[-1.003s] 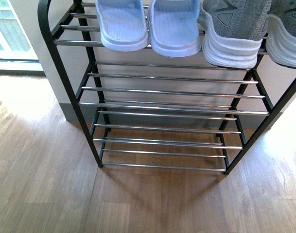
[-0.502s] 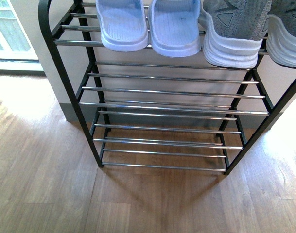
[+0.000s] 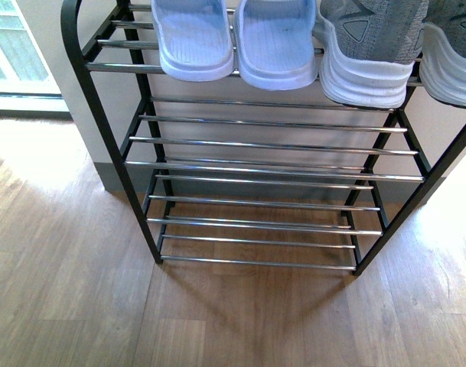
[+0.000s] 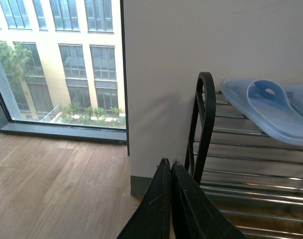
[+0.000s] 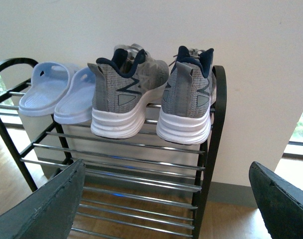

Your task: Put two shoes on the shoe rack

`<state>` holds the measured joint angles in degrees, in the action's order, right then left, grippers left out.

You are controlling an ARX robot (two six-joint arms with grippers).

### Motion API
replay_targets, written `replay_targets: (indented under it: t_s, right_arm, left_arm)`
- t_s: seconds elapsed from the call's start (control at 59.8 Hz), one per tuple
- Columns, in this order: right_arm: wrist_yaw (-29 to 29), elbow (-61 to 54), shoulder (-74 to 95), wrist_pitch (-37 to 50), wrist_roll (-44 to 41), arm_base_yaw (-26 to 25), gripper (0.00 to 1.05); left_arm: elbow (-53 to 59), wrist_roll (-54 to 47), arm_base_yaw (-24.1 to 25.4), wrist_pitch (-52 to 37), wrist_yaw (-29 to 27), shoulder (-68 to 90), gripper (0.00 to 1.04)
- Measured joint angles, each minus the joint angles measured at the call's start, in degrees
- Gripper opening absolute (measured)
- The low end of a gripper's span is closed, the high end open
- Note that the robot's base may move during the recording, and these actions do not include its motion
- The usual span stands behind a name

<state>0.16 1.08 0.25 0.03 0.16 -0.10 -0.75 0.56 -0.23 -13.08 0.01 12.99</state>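
Grey knit sneakers (image 5: 151, 94) with white soles and pale blue rubber slides (image 5: 56, 94) sit side by side on a tier of the black-framed chrome-rod shoe rack (image 5: 141, 172), ahead of the wide-open, empty right gripper (image 5: 166, 199), while the left gripper (image 4: 170, 167), fingers pressed together, hovers beside the rack's arched end.

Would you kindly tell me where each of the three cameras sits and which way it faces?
Front view: on the robot's body, looking down at the shoe rack and wooden floor; no arm shows.
Left wrist view: on the left arm, facing the rack's end frame, a wall and window; the left pincer shows, shut.
Right wrist view: on the right arm, facing the grey sneakers from their heels; the right pincer shows, open.
Shared: all three show the pale blue slides on the rack.
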Motion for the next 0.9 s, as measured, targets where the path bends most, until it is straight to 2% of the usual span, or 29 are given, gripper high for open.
replay_targets:
  t_s: [0.167, 0.234, 0.268, 0.702, 0.903]
  right_arm:
    - [0.00, 0.00, 0.00, 0.00, 0.00, 0.00, 0.95]
    - [0.02, 0.00, 0.00, 0.00, 0.00, 0.00, 0.95]
    - [0.00, 0.00, 0.00, 0.00, 0.00, 0.00, 0.95]
    - [-0.13, 0.00, 0.00, 0.00, 0.00, 0.00, 0.95]
    - [-0.13, 0.00, 0.00, 0.00, 0.00, 0.00, 0.95]
  left_arm:
    - [0.00, -0.02, 0.00, 2.93, 0.00, -2.86, 0.01]
    - [0.00, -0.04, 0.02, 11.30, 0.00, -9.27, 0.01]
    - [0.00, -0.04, 0.02, 12.59, 0.00, -11.23, 0.01]
    - [0.00, -0.09, 0.09, 13.09, -0.02, -12.04, 0.01]
    - [0.00, -0.07, 0.09, 13.09, -0.02, -12.04, 0.35]
